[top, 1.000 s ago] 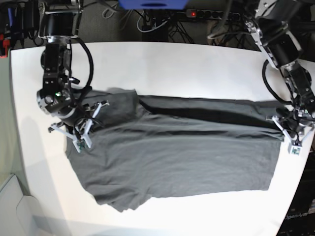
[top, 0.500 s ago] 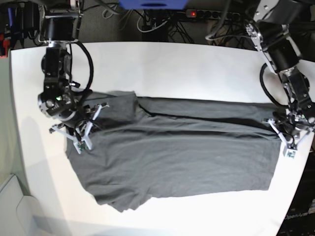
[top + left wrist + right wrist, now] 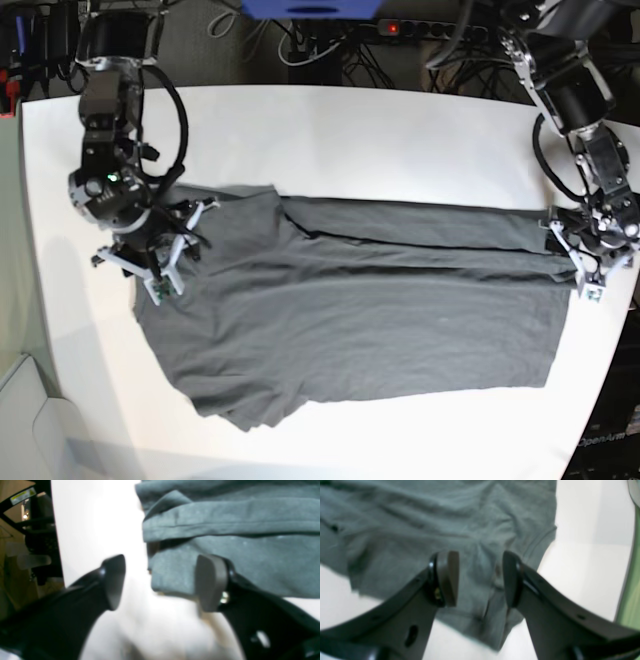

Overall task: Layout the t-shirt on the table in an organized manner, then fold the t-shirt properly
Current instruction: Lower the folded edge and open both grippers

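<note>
Gripper jaws stand apart on both arms above a dark charcoal-grey t-shirt (image 3: 360,320) spread across the white tabletop (image 3: 330,140).

Seen from its wrist camera, the left gripper (image 3: 160,582) has its two dark pads spread wide, holding nothing; one pad sits over bare tabletop (image 3: 95,525), the other over the shirt's folded, layered edge (image 3: 225,530), a corner of cloth lying between them. The right gripper (image 3: 480,577), in its own wrist view, is likewise parted, both pads hanging over rumpled grey cloth (image 3: 432,522) near a hemmed sleeve edge, with white tabletop (image 3: 585,562) beside it. Whether any pad touches the fabric cannot be told from these blurred close views.

From the base camera, the shirt lies mostly flat near the front of the tabletop, its nearest edge curling at the lower left corner. A long lengthwise fold runs along its far side. The right gripper (image 3: 160,262) hovers at the shirt's left end in this view, the left gripper (image 3: 590,258) at the opposite end, by the tabletop's edge. Beyond the shirt, the tabletop is bare white, and a blue object shows at the top edge of the view.
</note>
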`<act>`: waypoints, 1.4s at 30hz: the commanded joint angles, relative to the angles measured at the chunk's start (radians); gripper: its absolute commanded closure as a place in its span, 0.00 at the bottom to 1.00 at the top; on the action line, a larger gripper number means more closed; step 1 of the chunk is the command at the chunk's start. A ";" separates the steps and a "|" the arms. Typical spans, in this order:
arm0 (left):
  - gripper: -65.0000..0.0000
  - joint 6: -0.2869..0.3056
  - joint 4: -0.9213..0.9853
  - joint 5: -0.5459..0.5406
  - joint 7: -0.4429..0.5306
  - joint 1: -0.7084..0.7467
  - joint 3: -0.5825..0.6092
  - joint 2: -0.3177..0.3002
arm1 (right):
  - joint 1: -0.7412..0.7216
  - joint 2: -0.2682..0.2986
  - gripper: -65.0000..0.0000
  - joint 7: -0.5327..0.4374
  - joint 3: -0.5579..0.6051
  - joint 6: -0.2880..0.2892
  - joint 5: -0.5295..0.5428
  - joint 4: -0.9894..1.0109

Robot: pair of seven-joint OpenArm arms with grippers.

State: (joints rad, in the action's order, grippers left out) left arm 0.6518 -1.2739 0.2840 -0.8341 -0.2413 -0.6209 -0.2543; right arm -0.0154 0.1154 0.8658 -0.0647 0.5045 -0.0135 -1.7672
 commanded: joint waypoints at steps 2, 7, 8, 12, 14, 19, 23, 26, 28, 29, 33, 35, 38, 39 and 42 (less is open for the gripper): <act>0.19 -0.002 -0.023 -0.007 0.016 -0.007 -0.003 -0.021 | -0.001 0.005 0.54 0.005 -0.001 0.000 0.007 -0.018; 0.05 0.007 -0.023 -0.007 0.017 0.029 -0.047 -0.021 | 0.036 0.005 0.53 0.007 -0.002 0.000 0.007 0.014; 0.05 0.009 -0.023 -0.007 0.017 0.032 -0.064 -0.020 | 0.036 0.005 0.51 0.007 -0.004 0.000 0.007 0.031; 0.05 0.009 -0.023 -0.009 0.017 0.040 -0.112 -0.018 | 0.015 0.016 0.40 0.005 -0.008 0.000 0.007 0.102; 0.05 0.009 -0.023 -0.009 0.017 0.058 -0.118 -0.018 | 0.005 0.023 0.38 0.003 -0.008 0.000 0.007 0.120; 0.05 0.009 -0.023 -0.010 0.017 0.078 -0.119 -0.023 | 0.005 0.036 0.38 -0.044 -0.008 0.000 0.007 0.134; 0.05 0.009 -0.074 -0.065 0.017 0.118 -0.119 -0.024 | 0.005 0.039 0.38 -0.047 -0.010 0.000 0.007 0.183; 0.05 0.009 -0.128 -0.102 0.017 0.147 -0.119 -0.024 | 0.013 0.039 0.39 -0.076 -0.010 0.000 0.007 0.209; 0.05 0.009 -0.146 -0.102 0.016 0.148 -0.118 -0.023 | 0.013 0.039 0.39 -0.090 -0.010 0.000 0.007 0.223; 0.05 0.009 -0.154 -0.099 0.016 0.148 -0.118 -0.021 | 0.013 0.039 0.39 -0.093 -0.010 0.000 0.007 0.227; 0.05 0.009 -0.166 -0.098 0.011 0.150 -0.118 -0.023 | 0.013 0.039 0.56 -0.093 -0.010 0.000 0.007 0.229; 0.05 0.009 -0.166 -0.098 0.011 0.152 -0.118 -0.023 | 0.007 0.039 0.69 -0.093 -0.010 0.000 0.007 0.227; 0.05 0.009 -0.166 -0.105 0.016 0.176 -0.118 -0.024 | 0.005 0.039 0.81 -0.093 -0.010 0.000 0.007 0.223; 0.05 0.009 -0.166 -0.105 0.016 0.179 -0.118 -0.024 | 0.005 0.039 0.81 -0.093 -0.010 0.000 0.007 0.223; 0.05 0.009 -0.166 -0.105 0.016 0.181 -0.118 -0.024 | 0.004 0.039 0.81 -0.093 -0.010 0.000 0.007 0.220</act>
State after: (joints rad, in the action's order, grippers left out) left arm 0.6655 -1.4220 0.1867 -0.8413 -0.0422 -0.7376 -0.2600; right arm 0.0059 0.1467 0.7853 -0.0715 0.5041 -0.0044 -1.5269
